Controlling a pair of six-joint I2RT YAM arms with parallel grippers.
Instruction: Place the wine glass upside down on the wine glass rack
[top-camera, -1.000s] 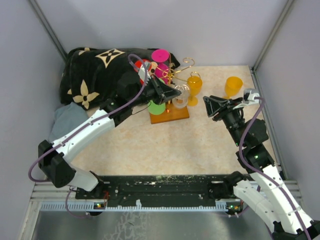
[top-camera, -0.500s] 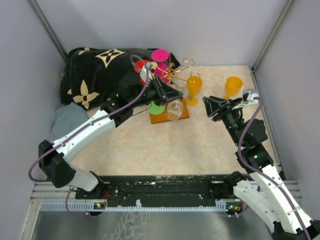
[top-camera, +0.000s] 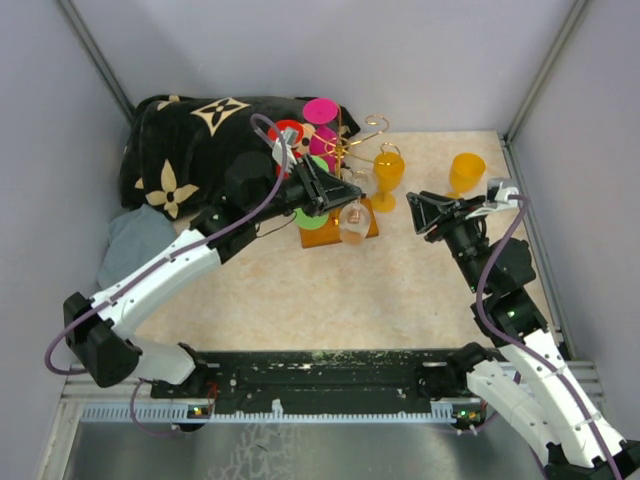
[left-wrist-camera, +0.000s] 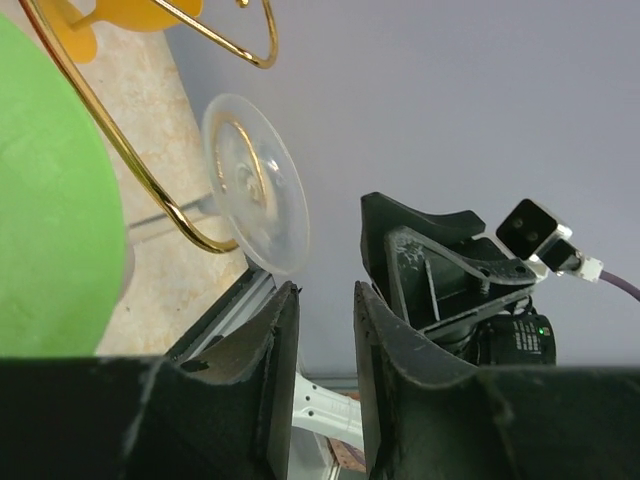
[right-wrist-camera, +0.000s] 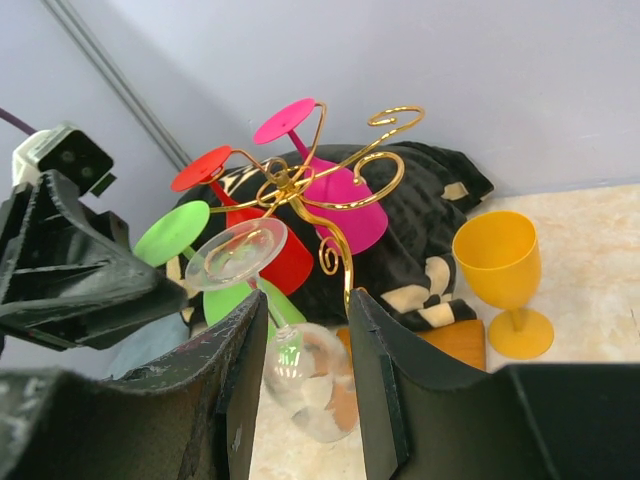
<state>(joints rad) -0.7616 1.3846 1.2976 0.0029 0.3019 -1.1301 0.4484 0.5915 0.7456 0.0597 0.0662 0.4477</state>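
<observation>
Our left gripper (left-wrist-camera: 325, 300) stands parted and empty beside the wine glass (top-camera: 352, 225) hanging inverted on the wine glass rack (top-camera: 325, 238).

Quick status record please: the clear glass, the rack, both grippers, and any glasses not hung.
clear wine glass: upside down, foot caught on a rack arm, hanging tilted
rack: also carries pink glass, red glass and green glass, all upside down
left gripper: open, empty, just short of the clear glass's foot
right gripper: open, empty, right of the rack in the top view
not hung: two yellow glasses, upright
</observation>
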